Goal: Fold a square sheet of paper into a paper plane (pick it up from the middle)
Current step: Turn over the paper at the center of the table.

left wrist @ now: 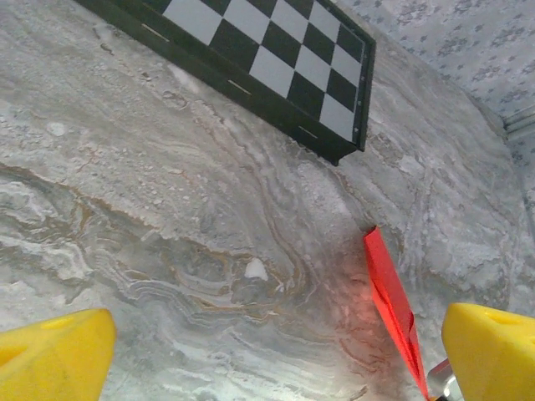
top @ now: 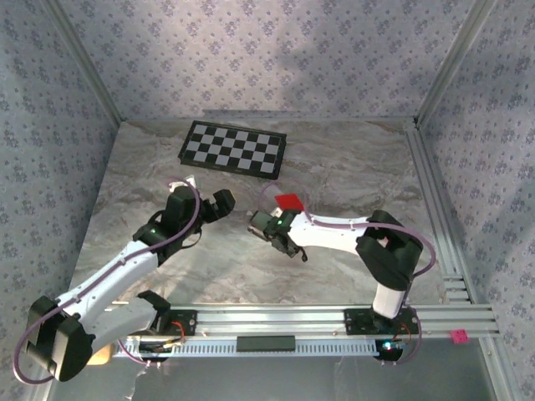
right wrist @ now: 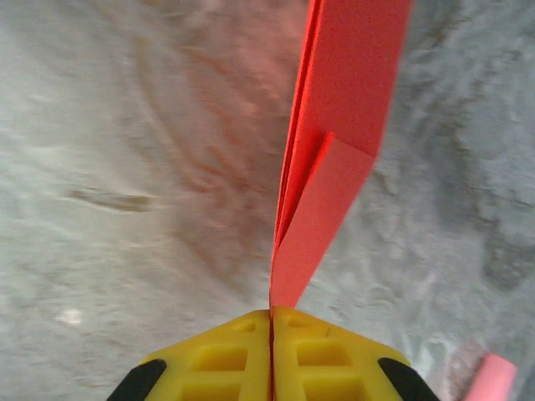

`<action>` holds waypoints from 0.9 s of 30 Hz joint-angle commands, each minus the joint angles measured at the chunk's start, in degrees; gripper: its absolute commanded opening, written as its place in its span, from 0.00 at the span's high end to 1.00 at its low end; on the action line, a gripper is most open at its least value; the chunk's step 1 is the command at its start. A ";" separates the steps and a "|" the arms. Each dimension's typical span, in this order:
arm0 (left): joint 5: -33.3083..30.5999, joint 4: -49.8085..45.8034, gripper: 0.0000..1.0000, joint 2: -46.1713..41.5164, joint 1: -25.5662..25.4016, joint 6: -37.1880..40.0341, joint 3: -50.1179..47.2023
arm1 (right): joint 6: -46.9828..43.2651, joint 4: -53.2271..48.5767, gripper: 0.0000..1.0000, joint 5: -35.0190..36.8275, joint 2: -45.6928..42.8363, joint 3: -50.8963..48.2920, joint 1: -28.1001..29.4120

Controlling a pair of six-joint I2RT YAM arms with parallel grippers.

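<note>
Grey stone-look table has walls with a little flower print around it, and a black-and-white checkerboard lies at the far side. Near the middle of the table, the right claw holds up the red paper. It is off the table, well apart from the checkerboard.

From the right wrist, the right claw is closed tight, and the thin bottom edge of the red paper is pinched between its two yellow sides. The paper is folded into layers, and one flap sticks out a bit to the side. It looks like a plane partway made, but I can't be sure from here if all the folds are done.

The left claw sits just beside it. From the left wrist, its fingers are spread wide apart with nothing between them. The red paper shows as a thin strip close to the right-hand finger.

I think this paper is very light and thin. It bends easily, and a hard pull could tear it or spoil a fold. It is also smooth, so it may slip. The best place to hold it looks like the thick folded edge, where the layers meet, not the loose flap.
</note>
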 commanded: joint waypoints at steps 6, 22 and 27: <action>0.54 -1.84 0.00 -0.57 1.76 -0.75 -0.96 | 0.65 6.19 0.80 -17.12 -2.18 -0.15 -2.44; 16.99 5.53 0.05 10.34 2.34 1.33 1.32 | 13.03 34.89 0.81 -61.64 -16.38 -20.73 -28.27; 21.41 8.57 0.11 16.17 1.49 0.16 3.44 | 13.87 35.56 0.86 -64.66 -11.42 -19.62 -29.46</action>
